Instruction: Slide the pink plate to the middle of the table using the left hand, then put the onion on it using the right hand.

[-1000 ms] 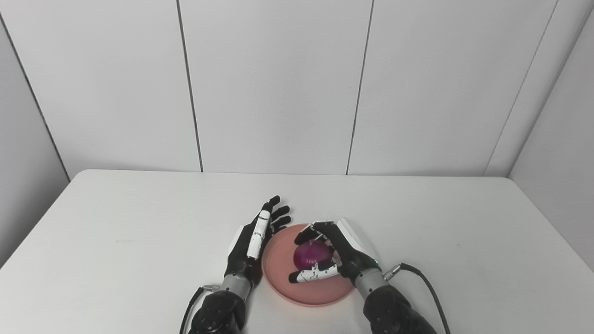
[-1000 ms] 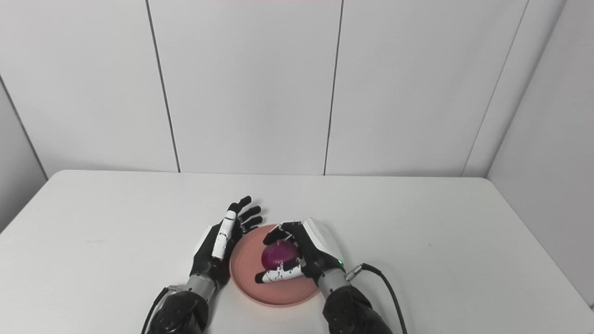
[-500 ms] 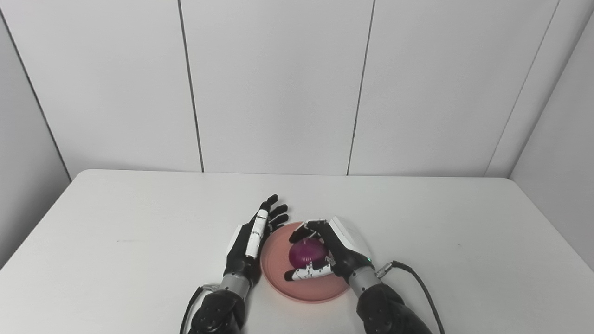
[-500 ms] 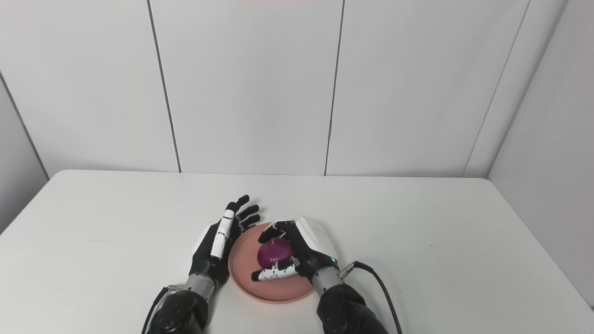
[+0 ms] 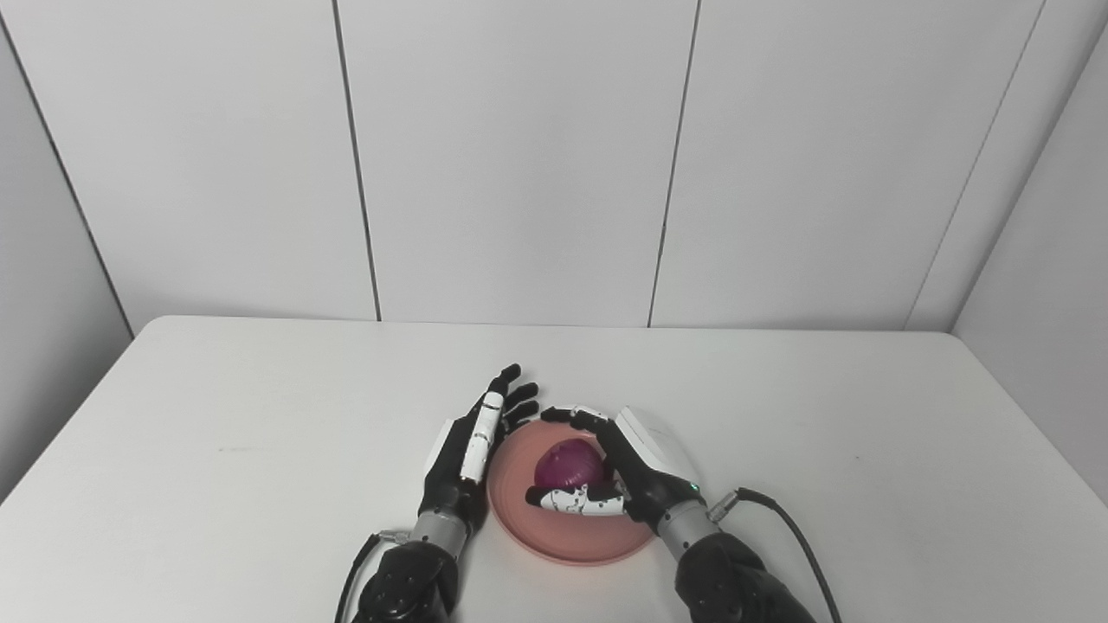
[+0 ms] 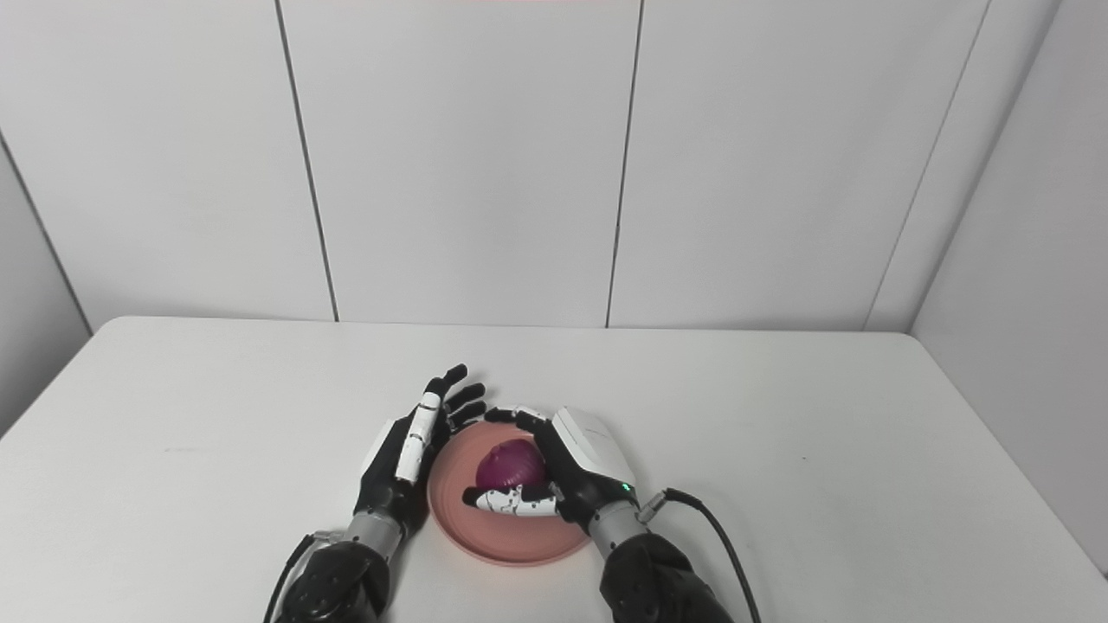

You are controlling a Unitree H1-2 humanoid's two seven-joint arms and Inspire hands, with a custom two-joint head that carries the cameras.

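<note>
The pink plate (image 5: 590, 549) lies on the white table near the middle of its front half. The purple onion (image 5: 567, 465) rests on the plate, also seen in the right eye view (image 6: 511, 463). My right hand (image 5: 640, 472) is over the plate's right side, fingers spread and arched around the onion's far side, thumb lying in front of it, loosened from it. My left hand (image 5: 467, 450) is open, fingers straight and pointing away from me, standing on edge against the plate's left rim.
The white table (image 5: 260, 450) runs to grey wall panels at the back and sides. A black cable (image 5: 783, 515) trails from my right wrist over the table's front right.
My right hand has begun to open around the onion on the plate. The left hand has stayed by the plate's left rim.
</note>
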